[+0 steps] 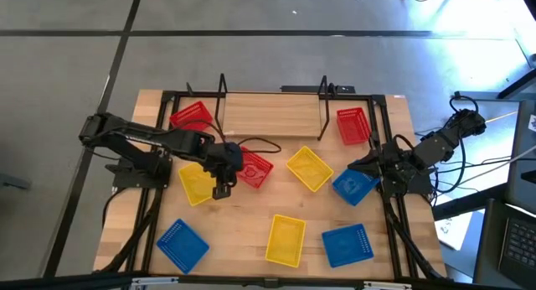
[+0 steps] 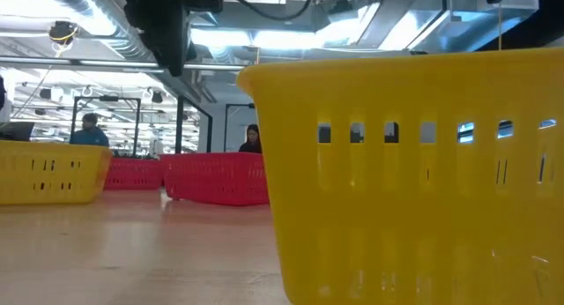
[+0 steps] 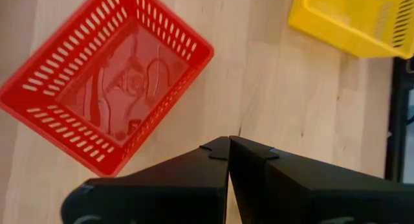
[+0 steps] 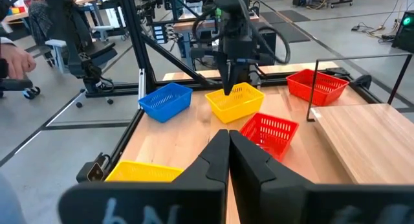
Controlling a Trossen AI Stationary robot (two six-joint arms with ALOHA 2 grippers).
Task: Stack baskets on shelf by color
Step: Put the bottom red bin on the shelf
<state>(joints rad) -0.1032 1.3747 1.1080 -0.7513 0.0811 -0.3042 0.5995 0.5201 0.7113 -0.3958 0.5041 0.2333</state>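
High view: three red baskets (image 1: 192,116), three yellow (image 1: 286,239), three blue (image 1: 347,244).

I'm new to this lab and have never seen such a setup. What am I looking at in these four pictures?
Two dark robot arms work at a wooden table. One picture looks straight down, one sits level with the tabletop, and two come from cameras on the arms' wrists. Nine small plastic baskets lie scattered: three red, three yellow, three blue. The wooden shelf at the far edge holds none yet. The left gripper, shut and empty, hangs between a yellow basket and a red basket. The right gripper, also shut and empty, waits at the table's right side.
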